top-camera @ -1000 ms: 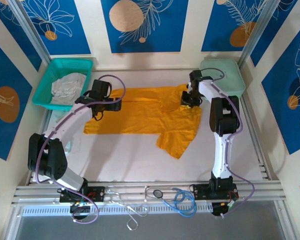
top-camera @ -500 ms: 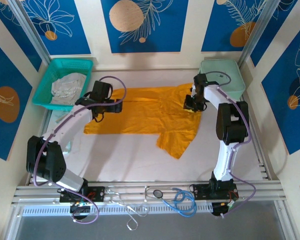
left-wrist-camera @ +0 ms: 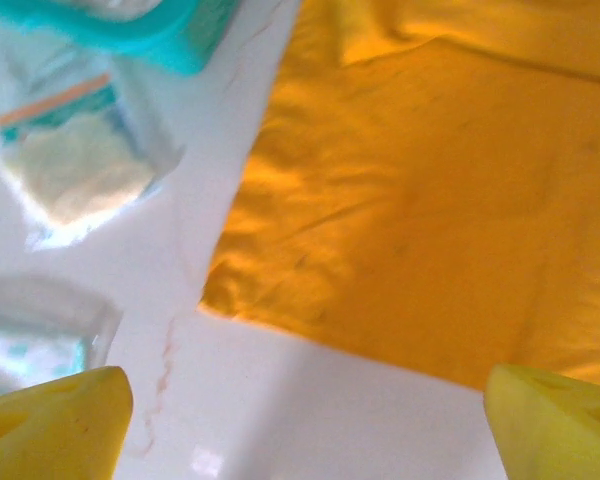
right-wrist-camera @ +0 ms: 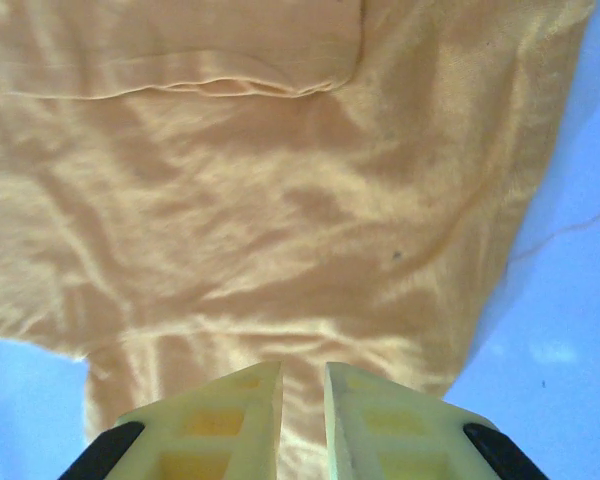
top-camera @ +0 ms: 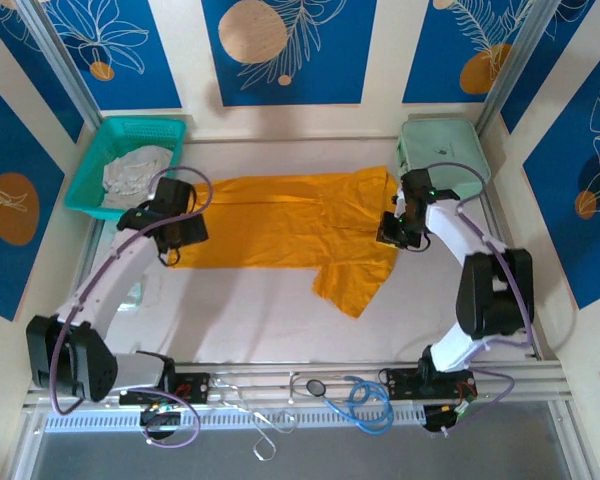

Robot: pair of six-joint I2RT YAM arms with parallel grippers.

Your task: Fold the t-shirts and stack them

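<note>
On the white surface (top-camera: pixel 270 320) the orange t-shirt (top-camera: pixel 290 225) lies spread across the middle of the top view, one sleeve pointing toward the lower edge. The left fingers (top-camera: pixel 183 235) hover wide open by its lower-left corner. The right fingers (top-camera: pixel 393 230) hang over its right side, drawn almost together with nothing seen between them. Beyond, at upper left, a teal basket (top-camera: pixel 92 190) holds the pale t-shirt (top-camera: pixel 135 172); at upper right a mint case (top-camera: pixel 445 150) sits just beside the orange shirt's far corner

A robot lab cell: aluminium rails (top-camera: pixel 280 379), printed backdrop panels (top-camera: pixel 325 60).
</note>
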